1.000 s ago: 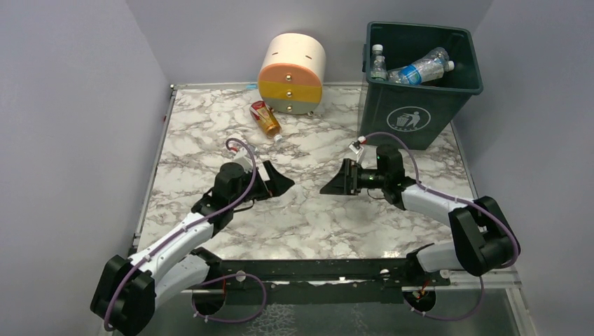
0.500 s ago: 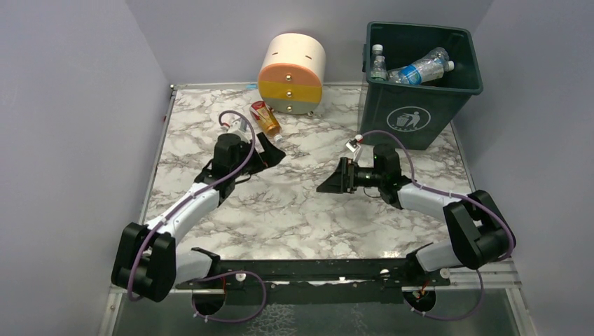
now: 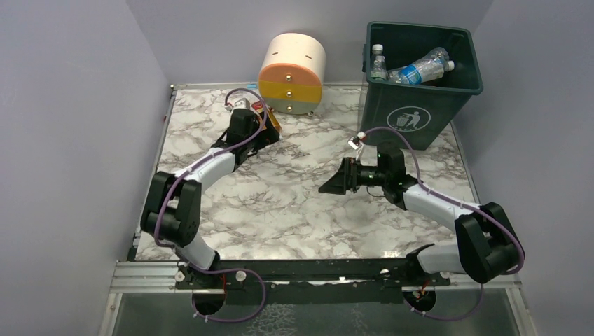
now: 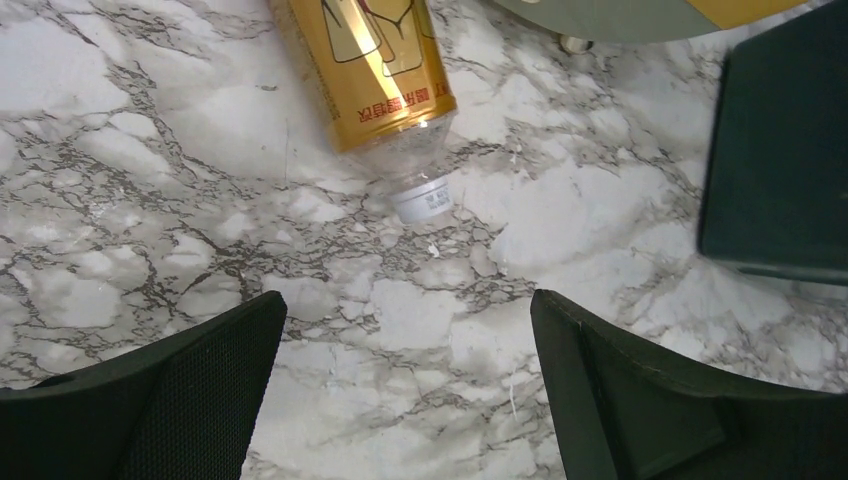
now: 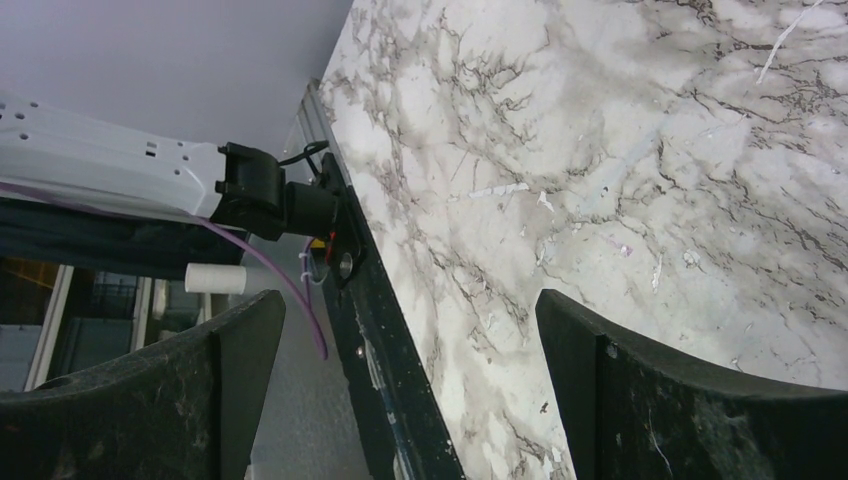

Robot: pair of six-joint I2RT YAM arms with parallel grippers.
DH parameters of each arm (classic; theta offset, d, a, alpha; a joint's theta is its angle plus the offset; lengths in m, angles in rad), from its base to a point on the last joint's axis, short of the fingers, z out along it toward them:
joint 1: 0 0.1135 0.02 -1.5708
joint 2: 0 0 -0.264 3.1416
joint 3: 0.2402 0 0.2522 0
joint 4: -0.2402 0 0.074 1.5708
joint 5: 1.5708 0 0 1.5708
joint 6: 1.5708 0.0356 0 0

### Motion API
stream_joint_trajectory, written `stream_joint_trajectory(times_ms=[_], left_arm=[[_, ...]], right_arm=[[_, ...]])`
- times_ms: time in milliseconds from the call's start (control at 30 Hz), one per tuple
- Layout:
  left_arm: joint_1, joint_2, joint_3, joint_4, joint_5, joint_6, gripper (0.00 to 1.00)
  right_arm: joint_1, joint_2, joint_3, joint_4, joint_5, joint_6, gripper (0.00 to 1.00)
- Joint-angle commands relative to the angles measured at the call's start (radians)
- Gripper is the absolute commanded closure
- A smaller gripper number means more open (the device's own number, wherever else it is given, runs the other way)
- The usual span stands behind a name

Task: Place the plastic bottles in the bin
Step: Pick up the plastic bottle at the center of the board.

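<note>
You have the marble-patterned bench [image 3: 301, 217] across the middle of the overhead view, with both arms fixed along its near edge. At its far right corner stands the dark green bin [image 3: 443, 115], upright, its white litter-person symbol turned toward you. To the left of the bin and apart from it, at the far edge, sits the round drawer unit [image 3: 292, 73] in cream, orange and grey bands. Your left arm [image 3: 203, 168] is stretched far out toward that unit. Your right arm [image 3: 434, 199] reaches in toward the middle of the bench, with its wrist pointing left. The left fingers [image 4: 180, 400] stand wide apart and hold nothing; in the left wrist view only bare marble lies between them. The right fingers [image 5: 150, 400] are spread just as wide over bare marble near the middle of the bench, and they hold nothing either. Inside the bin you can see two of the plastic bottles. The blue-labelled bottle [image 3: 420, 70] lies slantwise across the opening. The smaller white-capped bottle [image 3: 378, 66] stands upright against the left wall. One more is outside the bin: the gold-labelled bottle [image 4: 370, 60] lies on its side on the bench, just in front of the drawer unit. Its clear neck and white cap [image 4: 425, 200] point back toward the gap between the left fingers, just beyond their tips and touching neither.
</note>
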Motion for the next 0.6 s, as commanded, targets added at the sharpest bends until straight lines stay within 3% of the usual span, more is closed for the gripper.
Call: stream_joint_trajectory(times_ms=[0, 267, 567], left_arm=[[0.003, 0.1, 0.065, 0.054, -0.083, -0.033, 0.01], [0.003, 0.204, 0.107, 0.094, -0.153, -0.052, 0.01], [0.003, 0.263, 0.215, -0.008, -0.213, -0.003, 0.01]], right_arm=[[0.006, -0.008, 0.019, -0.022, -0.023, -0.013, 0.01], [0.007, 0.06, 0.063, -0.089, -0.033, -0.04, 0.01], [0.008, 0.126, 0.083, -0.056, -0.016, -0.02, 0.01]])
